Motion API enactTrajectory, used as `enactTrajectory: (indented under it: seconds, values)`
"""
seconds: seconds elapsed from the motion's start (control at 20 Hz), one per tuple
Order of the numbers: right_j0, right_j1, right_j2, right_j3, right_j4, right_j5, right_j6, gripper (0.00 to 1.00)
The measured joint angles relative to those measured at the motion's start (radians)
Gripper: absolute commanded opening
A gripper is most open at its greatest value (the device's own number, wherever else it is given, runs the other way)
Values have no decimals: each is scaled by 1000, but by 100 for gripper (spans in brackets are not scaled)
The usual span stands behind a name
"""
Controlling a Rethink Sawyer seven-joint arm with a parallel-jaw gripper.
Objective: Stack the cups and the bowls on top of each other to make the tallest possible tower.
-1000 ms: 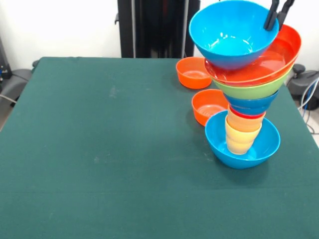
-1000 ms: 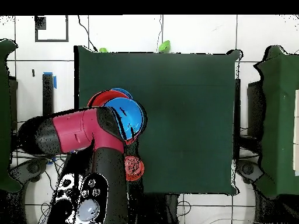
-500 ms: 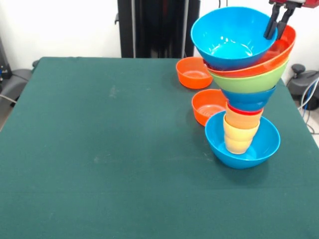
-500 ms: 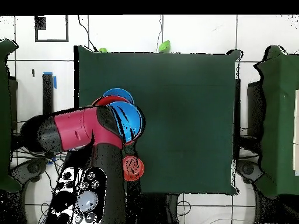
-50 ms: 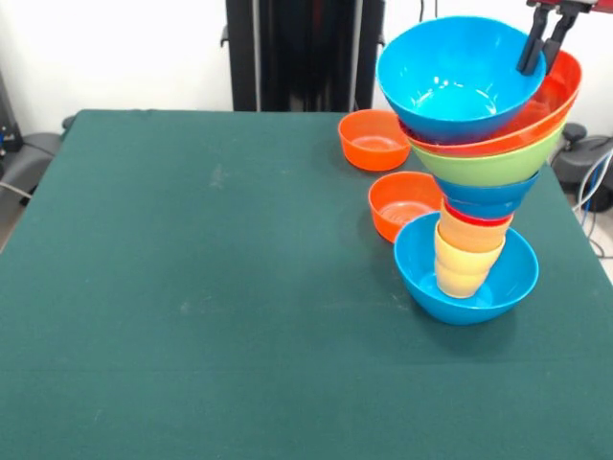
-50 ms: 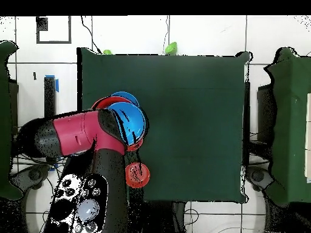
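Now, nearest the camera, the green cloth table point(image 5: 192, 316) lies bare. Next comes my tower point(image 5: 474, 192). Its bottom is a big shiny light-blue plastic bowl point(image 5: 421, 273) sitting on the cloth. Inside it stand the little yellow and orange plastic cups point(image 5: 467, 257), one in another, with a red rim just showing above them. On the cups sit a small dark-blue plastic bowl point(image 5: 484, 199), then a big green plastic bowl point(image 5: 484, 165), then a big orange plastic bowl point(image 5: 551, 96).

At the very top is another big light-blue plastic bowl point(image 5: 450, 72). It tips a little to one side. My black claw point(image 5: 542, 46) pinches its rim, one finger inside and one outside, as well as I can see.

Behind the tower two small orange plastic bowls wait on the cloth, one point(image 5: 400, 203) just beside the bottom bowl and one point(image 5: 372, 140) farther back. From above, my red arm point(image 6: 76, 135) hides most of the tower.

I think the top bowl should go down flat and in the middle. I should let go slowly and lift straight up, so nothing wobbles. The tower is wide on top and thin below, so one bump could knock it over.
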Motion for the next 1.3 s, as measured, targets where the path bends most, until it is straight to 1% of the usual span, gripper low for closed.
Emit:
enactTrajectory:
  seconds: [0.45,0.95,1.0,1.3]
  values:
    - [3,15,-2,-42,6,0,0,0]
    - [3,17,-2,-66,6,0,0,0]
    - [3,17,-2,-75,6,0,0,100]
    - [3,17,-2,-81,9,0,0,100]
